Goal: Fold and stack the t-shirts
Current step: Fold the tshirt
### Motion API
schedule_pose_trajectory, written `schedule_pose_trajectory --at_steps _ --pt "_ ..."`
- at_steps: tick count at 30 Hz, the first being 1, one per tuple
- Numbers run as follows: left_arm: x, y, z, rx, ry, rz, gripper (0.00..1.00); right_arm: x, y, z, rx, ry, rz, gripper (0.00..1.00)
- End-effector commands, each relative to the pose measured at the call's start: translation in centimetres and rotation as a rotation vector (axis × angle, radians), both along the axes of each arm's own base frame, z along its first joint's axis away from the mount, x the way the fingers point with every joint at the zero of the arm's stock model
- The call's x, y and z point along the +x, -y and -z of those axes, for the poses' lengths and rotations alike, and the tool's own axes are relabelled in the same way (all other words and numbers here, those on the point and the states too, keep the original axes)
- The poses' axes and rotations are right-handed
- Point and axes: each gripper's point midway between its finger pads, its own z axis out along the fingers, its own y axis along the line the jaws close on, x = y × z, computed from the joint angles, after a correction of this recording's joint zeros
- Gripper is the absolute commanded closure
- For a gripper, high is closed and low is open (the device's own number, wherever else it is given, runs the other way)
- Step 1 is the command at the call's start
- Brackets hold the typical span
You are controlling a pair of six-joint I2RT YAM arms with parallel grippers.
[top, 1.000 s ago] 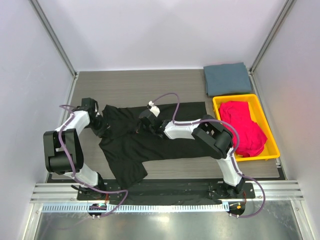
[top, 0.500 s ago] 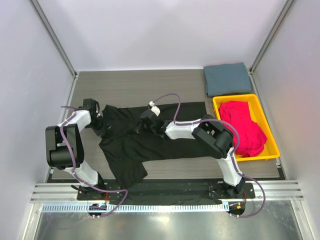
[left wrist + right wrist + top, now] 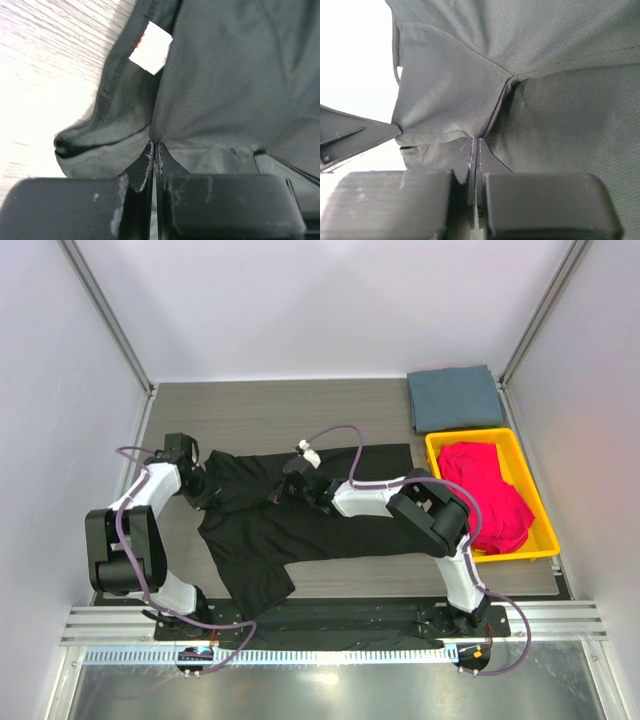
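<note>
A black t-shirt (image 3: 300, 525) lies spread and rumpled on the table, its white and red neck label (image 3: 151, 47) showing in the left wrist view. My left gripper (image 3: 205, 490) (image 3: 155, 146) is shut on a pinch of the black cloth near the collar. My right gripper (image 3: 283, 492) (image 3: 476, 141) is shut on a fold of the same shirt at a seam, a short way right of the left one. A folded grey-blue t-shirt (image 3: 455, 397) lies at the back right. Magenta-red t-shirts (image 3: 487, 492) are heaped in the yellow tray.
The yellow tray (image 3: 548, 532) stands at the right edge, just in front of the grey-blue shirt. Bare wooden table (image 3: 260, 415) shows behind the black shirt. White walls with metal posts enclose the table on three sides.
My left gripper has shut on the black cloth near the collar, and the left arm's elbow has shifted a little. The right gripper stays shut on the shirt, nearly in place.
</note>
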Motion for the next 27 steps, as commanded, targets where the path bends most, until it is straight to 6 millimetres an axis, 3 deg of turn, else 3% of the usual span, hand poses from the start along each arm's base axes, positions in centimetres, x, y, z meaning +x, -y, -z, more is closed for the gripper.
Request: schedule_pose_trajectory --at_steps 1,11,16,22,27 --pt "-0.3 0.3 -1.8 0.023 0.038 0.003 1.00 1.0 -0.3 -4.8 0.082 0.077 -0.002 0.99" --pt "-1.3 2.9 -3.0 -0.003 0.066 0.020 1.00 0.9 1.2 -5.9 0.069 0.099 0.005 0.99" --pt "-2.1 3.3 -2.2 0.020 0.041 0.028 1.00 0.9 2.1 -5.9 0.057 0.098 0.014 0.99" --pt "-2.8 3.0 -1.2 0.054 0.012 0.019 1.00 0.5 2.7 -5.0 0.030 0.091 -0.009 0.99" --pt "-2.7 4.1 -1.0 0.046 0.011 0.035 1.00 0.4 3.3 -3.8 0.009 0.078 -0.014 0.99"
